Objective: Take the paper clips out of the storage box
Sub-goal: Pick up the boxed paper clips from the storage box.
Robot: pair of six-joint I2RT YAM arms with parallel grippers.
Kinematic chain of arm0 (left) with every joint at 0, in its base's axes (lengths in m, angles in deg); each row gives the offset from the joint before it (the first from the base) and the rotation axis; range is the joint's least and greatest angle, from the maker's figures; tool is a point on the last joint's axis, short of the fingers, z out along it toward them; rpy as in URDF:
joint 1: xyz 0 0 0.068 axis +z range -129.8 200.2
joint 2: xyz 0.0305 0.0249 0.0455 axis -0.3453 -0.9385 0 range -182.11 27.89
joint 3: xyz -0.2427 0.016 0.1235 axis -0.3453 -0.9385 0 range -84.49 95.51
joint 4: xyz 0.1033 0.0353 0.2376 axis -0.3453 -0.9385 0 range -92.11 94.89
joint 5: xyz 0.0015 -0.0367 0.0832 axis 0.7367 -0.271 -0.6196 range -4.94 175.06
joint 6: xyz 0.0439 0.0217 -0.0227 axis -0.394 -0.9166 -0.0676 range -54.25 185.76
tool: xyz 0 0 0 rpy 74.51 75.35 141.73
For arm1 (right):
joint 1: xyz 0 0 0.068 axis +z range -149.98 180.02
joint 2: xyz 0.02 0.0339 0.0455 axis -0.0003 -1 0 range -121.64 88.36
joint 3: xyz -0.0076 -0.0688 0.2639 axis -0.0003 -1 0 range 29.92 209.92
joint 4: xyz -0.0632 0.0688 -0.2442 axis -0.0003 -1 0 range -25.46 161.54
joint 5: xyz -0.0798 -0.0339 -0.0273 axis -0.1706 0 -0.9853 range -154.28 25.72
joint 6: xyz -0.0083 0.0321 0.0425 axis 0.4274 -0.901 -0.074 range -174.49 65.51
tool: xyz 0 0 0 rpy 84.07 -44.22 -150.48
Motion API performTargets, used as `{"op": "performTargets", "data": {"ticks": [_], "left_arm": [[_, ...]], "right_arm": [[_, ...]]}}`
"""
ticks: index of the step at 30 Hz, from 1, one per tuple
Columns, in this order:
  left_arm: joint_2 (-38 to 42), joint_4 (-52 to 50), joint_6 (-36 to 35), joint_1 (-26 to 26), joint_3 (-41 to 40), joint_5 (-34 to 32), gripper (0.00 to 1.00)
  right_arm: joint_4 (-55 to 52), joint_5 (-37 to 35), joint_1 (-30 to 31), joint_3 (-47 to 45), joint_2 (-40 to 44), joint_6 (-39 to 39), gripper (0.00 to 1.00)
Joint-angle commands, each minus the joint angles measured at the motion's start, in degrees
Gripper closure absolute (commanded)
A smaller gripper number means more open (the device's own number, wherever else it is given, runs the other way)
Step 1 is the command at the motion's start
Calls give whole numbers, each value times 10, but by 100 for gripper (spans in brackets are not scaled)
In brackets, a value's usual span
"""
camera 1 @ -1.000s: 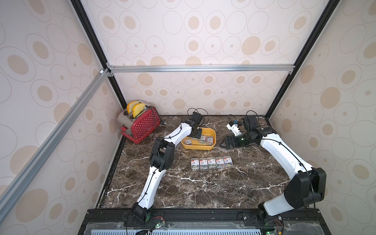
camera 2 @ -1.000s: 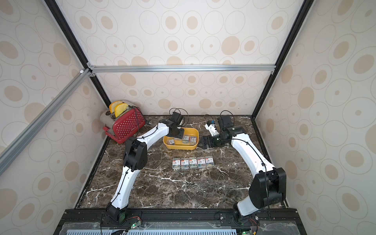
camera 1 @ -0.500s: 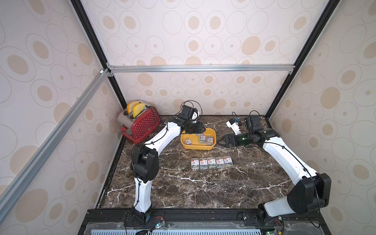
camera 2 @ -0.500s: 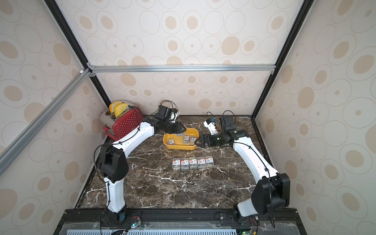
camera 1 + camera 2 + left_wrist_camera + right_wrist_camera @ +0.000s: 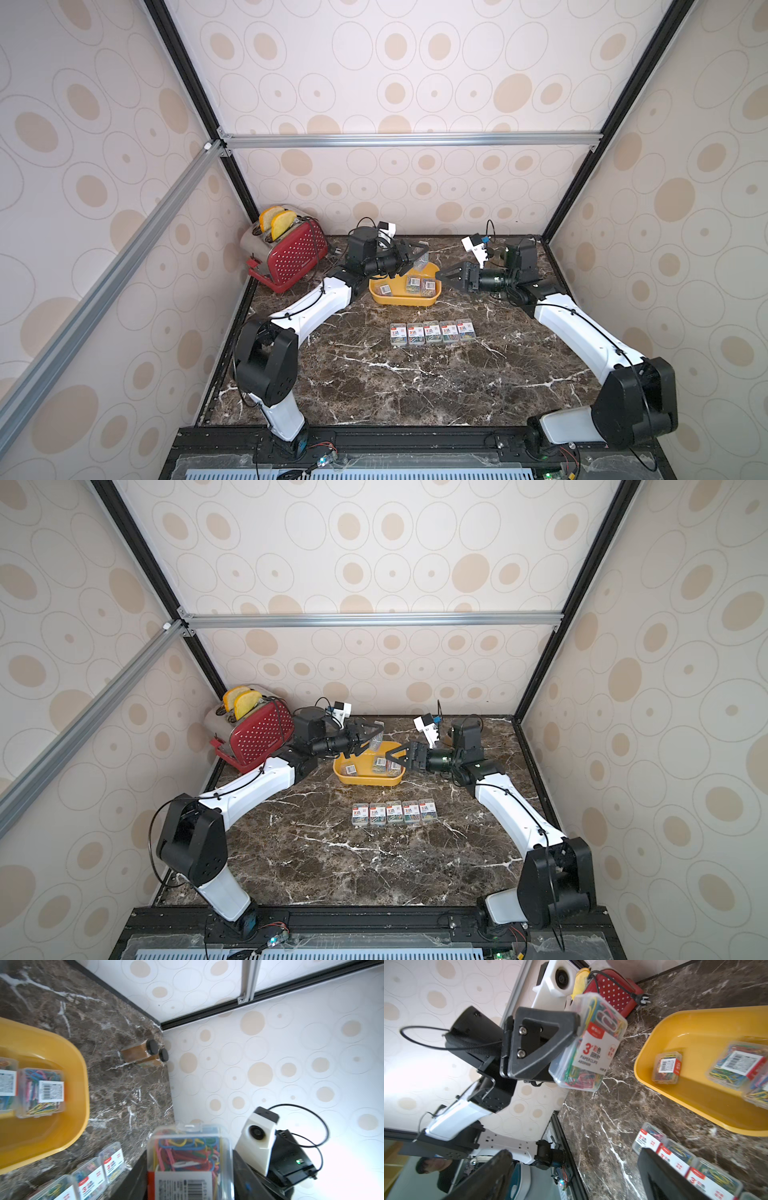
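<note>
Right wrist view shows it best: my left gripper is clamped on one clip box, held in the air over the far rim of the storage box. That makes nine clip boxes in all (one in my grip, three boxes lying in the yellow tub, a row of five on the marble table in front of it). My right gripper is spread wide with nothing in it, right at the tub's right end. Two brown jars stand by the wall. One red toaster with two bread slices sits off to the left.
</note>
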Motion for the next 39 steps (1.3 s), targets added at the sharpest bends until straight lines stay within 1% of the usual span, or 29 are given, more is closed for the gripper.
{"op": "performTargets", "data": {"ticks": [1, 5, 11, 16, 19, 21, 23, 26, 28, 29, 37, 39], "left_arm": [[26, 112, 79, -7, -8, -5, 62], [19, 144, 103, -20, -9, -9, 62], [2, 181, 127, -38, -4, -14, 63], [-10, 186, 128, -47, 6, -14, 64], [-16, 192, 130, -48, 6, -13, 64], [-20, 198, 135, -50, 7, -13, 64], [-22, 201, 135, -52, 10, -12, 64], [-25, 203, 136, -53, 16, -12, 64], [-28, 209, 140, -54, 19, -11, 64], [-28, 212, 143, -53, 20, -11, 64], [-37, 227, 153, -56, 28, -1, 65], [-38, 227, 152, -56, 27, 6, 64]], "right_arm": [[121, 30, 3, -5, -15, -112, 0], [206, 38, 3, -7, -38, -187, 0], [299, 44, 2, -2, -66, -264, 0], [317, 46, 2, 6, -67, -280, 0], [336, 47, 3, 10, -68, -298, 2], [334, 47, 2, 12, -70, -297, 3], [334, 47, 3, 11, -74, -296, 6], [350, 47, 3, 8, -81, -308, 14], [351, 46, 2, 7, -84, -309, 22], [351, 45, 2, 6, -84, -308, 25], [358, 44, 3, 11, -93, -310, 34], [362, 44, 3, 11, -96, -312, 39]]}}
